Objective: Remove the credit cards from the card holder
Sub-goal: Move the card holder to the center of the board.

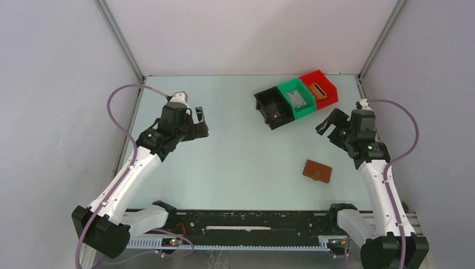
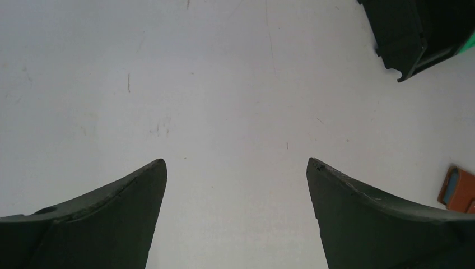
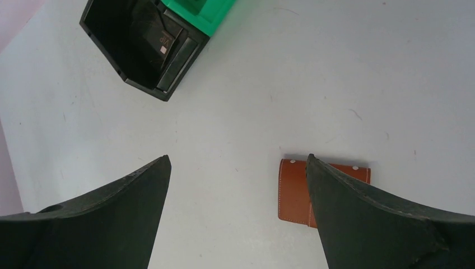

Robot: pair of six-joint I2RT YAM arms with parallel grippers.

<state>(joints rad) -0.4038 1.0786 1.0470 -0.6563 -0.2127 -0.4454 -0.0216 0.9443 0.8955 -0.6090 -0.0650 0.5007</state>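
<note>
The card holder (image 1: pixel 317 171) is a small brown leather wallet with a strap tab, lying closed and flat on the table at the front right. No card shows at the wallet. My right gripper (image 1: pixel 328 124) is open and empty, held above the table behind the wallet. In the right wrist view the wallet (image 3: pixel 294 190) lies partly behind my right finger, and the gripper (image 3: pixel 235 159) is over bare table. My left gripper (image 1: pixel 200 122) is open and empty at the left. In the left wrist view (image 2: pixel 235 162) the wallet (image 2: pixel 459 190) shows at the right edge.
A black bin (image 1: pixel 273 107), a green bin (image 1: pixel 297 98) and a red bin (image 1: pixel 320 88) stand in a row at the back right. A grey-white flat item lies in the green bin and a tan-orange one in the red bin. Walls enclose the table.
</note>
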